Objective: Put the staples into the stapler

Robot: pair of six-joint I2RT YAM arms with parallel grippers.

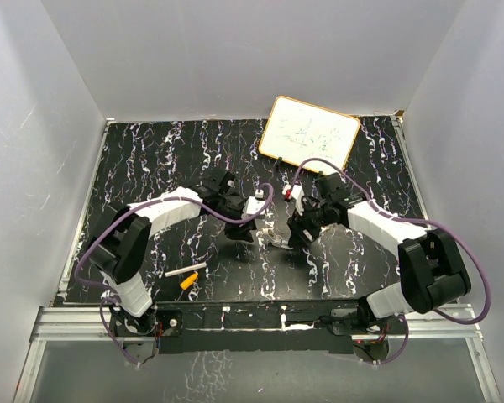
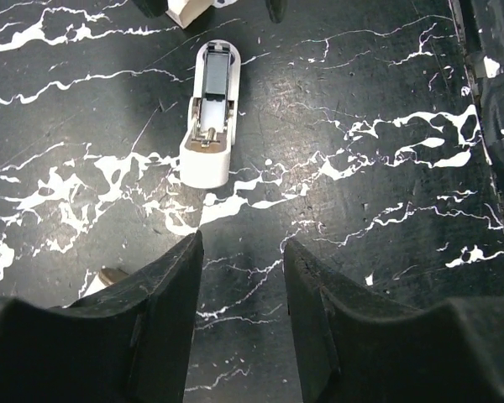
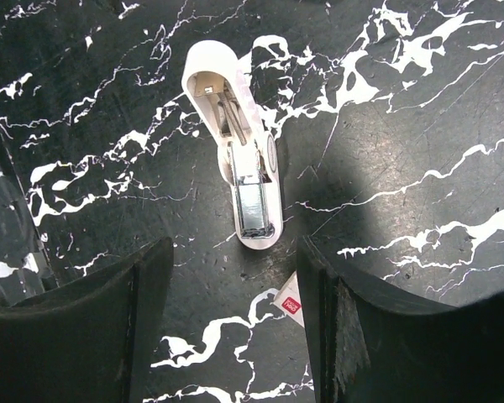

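Observation:
The small white stapler [image 3: 235, 159] lies opened flat on the black marbled table, a silver strip of staples [image 3: 254, 208] in its channel. It also shows in the left wrist view [image 2: 210, 117] and, faintly, in the top view [image 1: 278, 241] between the two grippers. My left gripper [image 2: 242, 252] is open and empty, just short of the stapler's rounded end. My right gripper [image 3: 235, 252] is open and empty, just short of the stapler's other end. In the top view the left gripper [image 1: 240, 228] and right gripper [image 1: 299, 228] face each other.
A small white box with a red label [image 3: 290, 307] lies by my right finger. A white stick [image 1: 182, 273] and an orange piece [image 1: 187, 284] lie at the near left. A whiteboard [image 1: 309, 133] leans at the back. Grey walls enclose the table.

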